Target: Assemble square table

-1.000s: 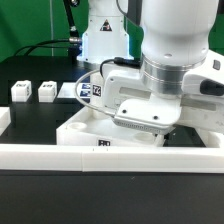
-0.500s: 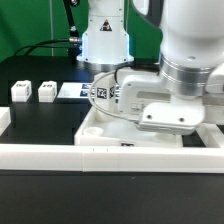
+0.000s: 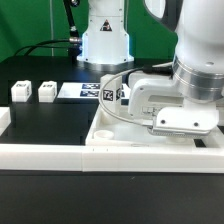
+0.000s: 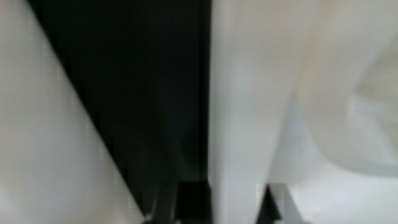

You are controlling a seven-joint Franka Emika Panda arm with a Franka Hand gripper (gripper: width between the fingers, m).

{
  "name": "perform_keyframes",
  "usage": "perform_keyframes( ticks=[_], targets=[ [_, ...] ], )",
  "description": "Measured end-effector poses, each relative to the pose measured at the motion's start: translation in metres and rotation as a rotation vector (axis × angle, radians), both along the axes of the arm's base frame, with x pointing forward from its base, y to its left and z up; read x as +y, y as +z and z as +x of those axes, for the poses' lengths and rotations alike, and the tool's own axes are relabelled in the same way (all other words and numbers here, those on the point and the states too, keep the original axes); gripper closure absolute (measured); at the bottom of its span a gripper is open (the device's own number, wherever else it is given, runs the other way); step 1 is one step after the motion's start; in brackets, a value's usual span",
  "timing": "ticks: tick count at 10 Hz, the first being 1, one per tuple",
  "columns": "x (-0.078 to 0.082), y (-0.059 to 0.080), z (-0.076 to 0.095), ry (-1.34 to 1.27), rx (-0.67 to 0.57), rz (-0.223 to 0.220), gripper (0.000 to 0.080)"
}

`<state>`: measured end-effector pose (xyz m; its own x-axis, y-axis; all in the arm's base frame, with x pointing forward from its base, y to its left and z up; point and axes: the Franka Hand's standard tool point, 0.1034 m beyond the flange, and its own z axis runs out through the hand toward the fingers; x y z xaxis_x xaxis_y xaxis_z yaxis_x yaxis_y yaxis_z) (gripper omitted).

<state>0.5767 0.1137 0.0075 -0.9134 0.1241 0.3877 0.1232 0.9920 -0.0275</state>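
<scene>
**Progress.** Assembly is judged to be at an early stage. At the exterior view's left, two loose legs, the first leg [image 3: 19, 92] and the second leg [image 3: 46, 92], stand side by side on the black table, well apart from the pincer. One leg is seen fitted to a socket. The fourth leg cannot be made out. The marker board [image 3: 68, 90] lies flat between those legs and the pincer. Three legs are judged still to be fitted.

**Position.** The square tabletop [image 3: 103, 130] lies directly under the arm's wrist, against the border wall [image 3: 50, 156].

**Pincer.** The wrist view is blurred. A white band, taken for the tabletop's rim [image 4: 240, 100], runs between the dark fingertips of the pincer [image 4: 228, 205], which appears clenched on it.
</scene>
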Motion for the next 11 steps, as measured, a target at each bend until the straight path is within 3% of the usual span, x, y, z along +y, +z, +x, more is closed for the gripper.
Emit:
perform_keyframes(
  ticks=[4, 9, 10, 11],
  targets=[
    [0.007, -0.001, -0.008, 0.108, 0.116, 0.015, 0.0742],
    [0.007, 0.0, -0.008, 0.115, 0.158, -0.013, 0.0742],
    [0.001, 0.0, -0.009, 0.114, 0.161, -0.022, 0.0648],
    [-0.004, 0.001, -0.009, 0.115, 0.165, -0.032, 0.0648]
  ],
)
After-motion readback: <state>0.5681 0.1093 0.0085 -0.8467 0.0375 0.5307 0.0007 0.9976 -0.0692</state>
